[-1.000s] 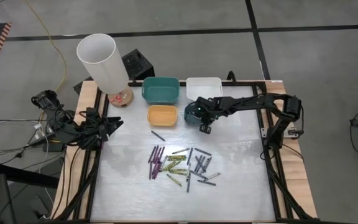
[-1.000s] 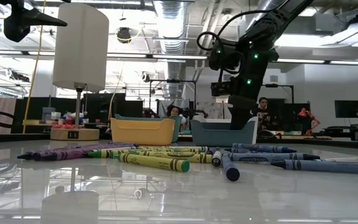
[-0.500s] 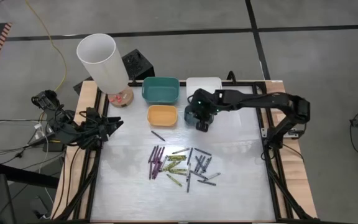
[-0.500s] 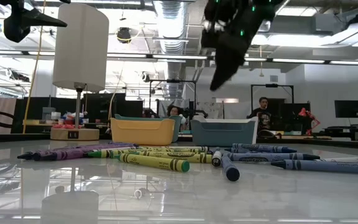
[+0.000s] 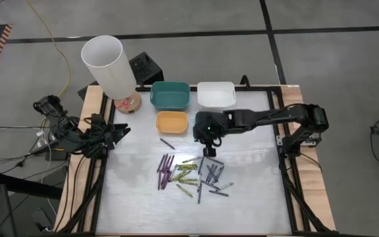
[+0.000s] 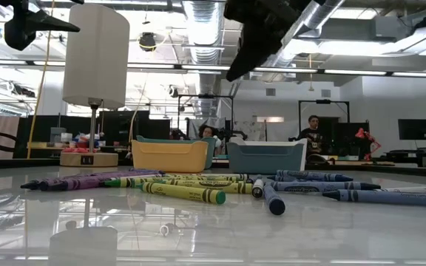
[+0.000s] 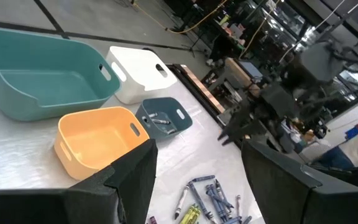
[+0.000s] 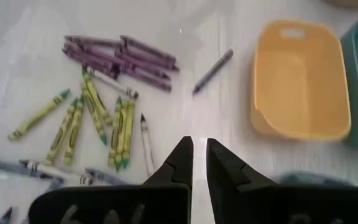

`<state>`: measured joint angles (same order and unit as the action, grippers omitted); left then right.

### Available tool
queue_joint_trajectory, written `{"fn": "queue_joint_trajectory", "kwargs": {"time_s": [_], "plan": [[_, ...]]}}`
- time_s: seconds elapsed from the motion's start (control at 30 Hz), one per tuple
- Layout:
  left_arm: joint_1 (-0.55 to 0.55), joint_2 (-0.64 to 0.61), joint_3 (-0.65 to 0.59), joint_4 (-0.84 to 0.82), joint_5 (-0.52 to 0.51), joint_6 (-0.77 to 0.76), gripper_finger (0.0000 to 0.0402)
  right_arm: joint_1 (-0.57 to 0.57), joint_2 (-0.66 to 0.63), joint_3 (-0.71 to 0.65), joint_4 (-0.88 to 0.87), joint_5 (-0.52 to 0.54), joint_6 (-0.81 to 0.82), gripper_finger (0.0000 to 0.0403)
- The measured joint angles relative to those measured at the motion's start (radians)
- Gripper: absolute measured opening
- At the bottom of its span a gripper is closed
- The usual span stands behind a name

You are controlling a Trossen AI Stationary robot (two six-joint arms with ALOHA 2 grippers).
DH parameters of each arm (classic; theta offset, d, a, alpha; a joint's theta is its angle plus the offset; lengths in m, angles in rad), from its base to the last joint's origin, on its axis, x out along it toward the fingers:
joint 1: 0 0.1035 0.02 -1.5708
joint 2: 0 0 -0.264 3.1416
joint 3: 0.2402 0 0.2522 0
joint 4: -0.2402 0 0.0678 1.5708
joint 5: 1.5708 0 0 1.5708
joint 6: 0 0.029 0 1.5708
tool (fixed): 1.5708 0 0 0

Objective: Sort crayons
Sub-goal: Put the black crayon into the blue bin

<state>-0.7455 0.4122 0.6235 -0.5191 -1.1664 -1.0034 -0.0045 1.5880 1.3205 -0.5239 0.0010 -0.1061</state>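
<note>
The right gripper (image 5: 210,150), nearly closed and empty, hangs above the crayons (image 5: 191,172) heaped mid-table, while the left gripper (image 5: 125,130) waits open at the edge; dropping onto touching sticks could grab 2 colours or scatter them

Both arms are matte black, chunky segmented links with rounded joint housings. The right arm (image 5: 268,117) shows a small green light near its wrist in the middle of the high view. The left arm (image 5: 87,135), at the left edge, has a bundle of black cables trailing off it. The right gripper (image 8: 199,163) has two dark, tapered, wedge-shaped fingers.
</note>
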Motion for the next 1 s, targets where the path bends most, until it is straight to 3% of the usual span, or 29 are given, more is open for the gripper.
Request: {"fn": "queue_joint_trajectory", "kwargs": {"time_s": [0.63, 1.0], "plan": [[0.000, 0.000, 0.000, -0.006, 0.011, -0.022, 0.0226, 0.094, 0.217, 0.001, 0.055, 0.006, -0.009, 0.0044], [0.000, 0.000, 0.000, -0.014, 0.012, -0.029, 0.0226, 0.110, 0.293, 0.001, 0.052, 0.042, -0.011, 0.0111]]}}
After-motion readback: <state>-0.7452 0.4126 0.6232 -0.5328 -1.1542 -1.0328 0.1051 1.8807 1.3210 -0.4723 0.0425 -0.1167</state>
